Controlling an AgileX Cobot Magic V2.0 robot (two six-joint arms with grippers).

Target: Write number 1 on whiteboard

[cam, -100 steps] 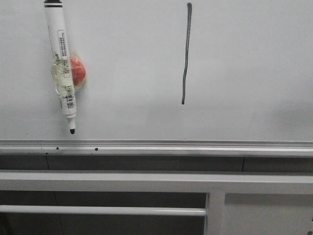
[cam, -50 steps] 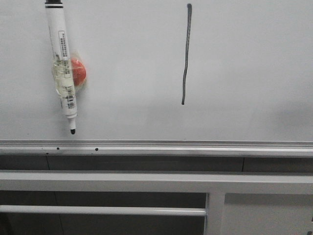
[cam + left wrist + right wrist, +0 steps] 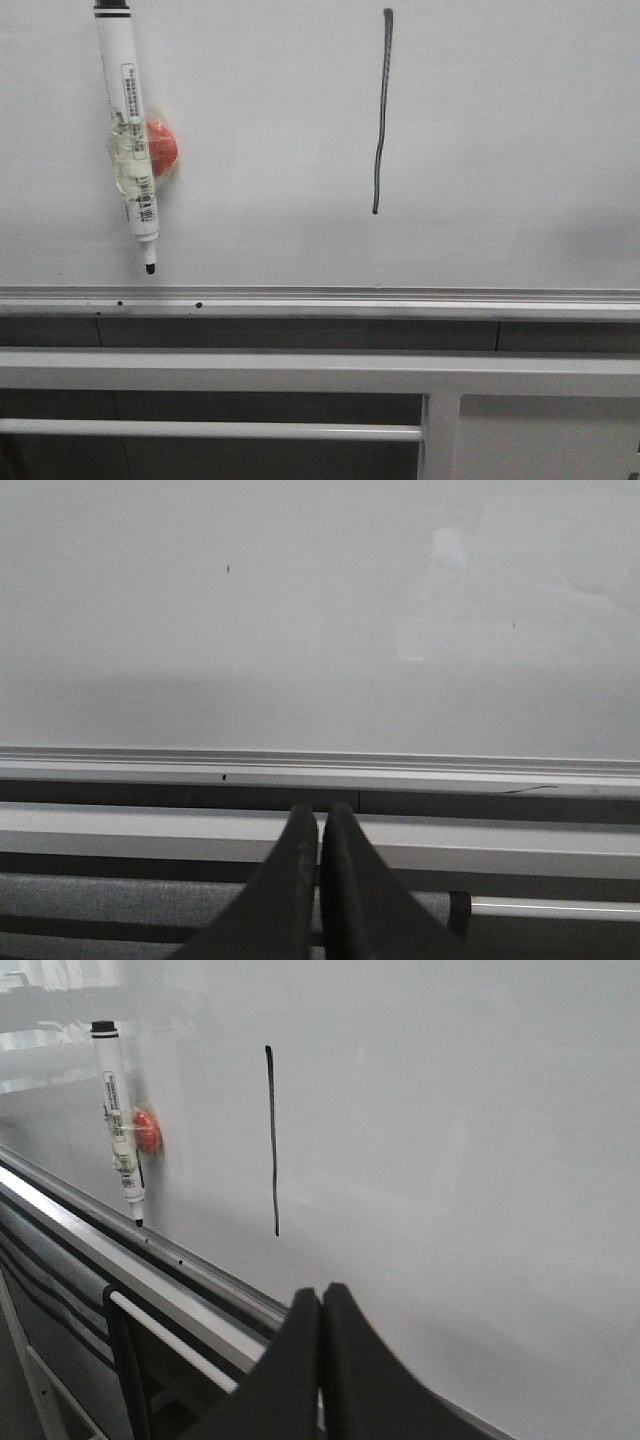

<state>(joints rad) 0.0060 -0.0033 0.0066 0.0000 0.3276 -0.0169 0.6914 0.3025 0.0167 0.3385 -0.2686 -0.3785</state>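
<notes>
Right pincer (image 3: 320, 1305) closed, empty; number 1 (image 3: 272, 1140) on whiteboard (image 3: 450, 1110), marker (image 3: 118, 1120) beside.

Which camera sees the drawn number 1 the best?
The front view: the number 1 appears straight on, whole from top to bottom, on the whiteboard. The right wrist view also shows it whole, but slanted and thinner. The left wrist view shows only bare board, no stroke.

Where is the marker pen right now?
In the front view the marker hangs tip-down on the whiteboard, upper left, left of the number 1.
</notes>
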